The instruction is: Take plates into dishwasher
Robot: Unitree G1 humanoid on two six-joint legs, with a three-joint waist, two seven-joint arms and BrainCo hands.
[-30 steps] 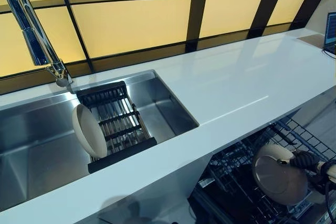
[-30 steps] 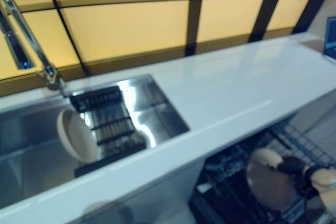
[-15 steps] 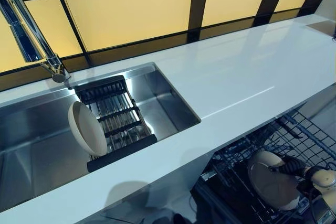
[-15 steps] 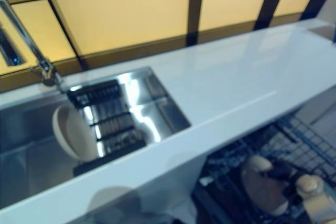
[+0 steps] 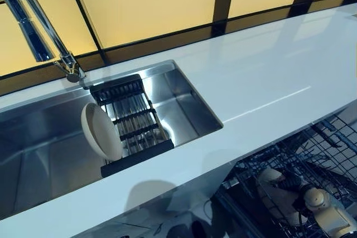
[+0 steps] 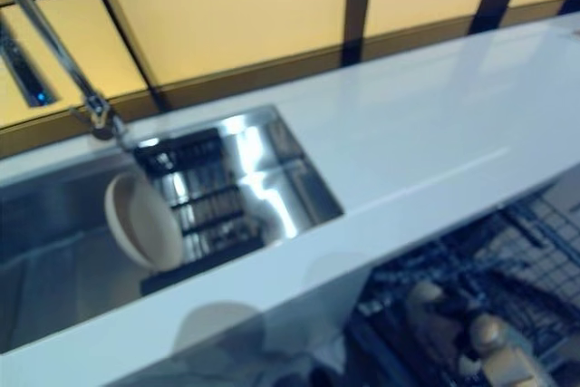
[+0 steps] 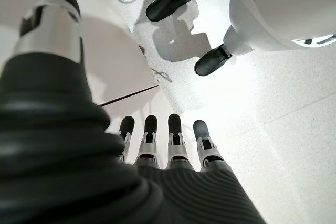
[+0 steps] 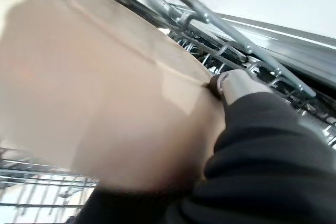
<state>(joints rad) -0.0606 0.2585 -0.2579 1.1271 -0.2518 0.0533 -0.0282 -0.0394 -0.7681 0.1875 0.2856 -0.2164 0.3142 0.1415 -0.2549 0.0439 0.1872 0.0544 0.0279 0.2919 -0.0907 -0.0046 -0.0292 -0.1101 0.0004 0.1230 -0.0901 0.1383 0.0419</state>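
Observation:
A beige plate (image 8: 94, 77) fills the right wrist view, with my right hand (image 8: 232, 84) shut on it, thumb pressed on its face. In the left eye view this plate (image 5: 273, 192) sits low among the wires of the pulled-out dishwasher rack (image 5: 315, 151) under the counter at lower right. A second beige plate (image 5: 101, 132) stands on edge against the black drying rack (image 5: 134, 124) in the steel sink (image 5: 44, 143). My left hand (image 7: 168, 145) hangs open over the floor, fingers straight, holding nothing.
A long white counter (image 5: 268, 76) runs across above the dishwasher. A chrome faucet (image 5: 33, 23) rises at the sink's back left. Yellow panels with dark frames line the wall behind.
My right hand has lowered the plate deeper into the dishwasher rack, and the plate has turned more upright. The camera has shifted a little; the sink plate has not moved.

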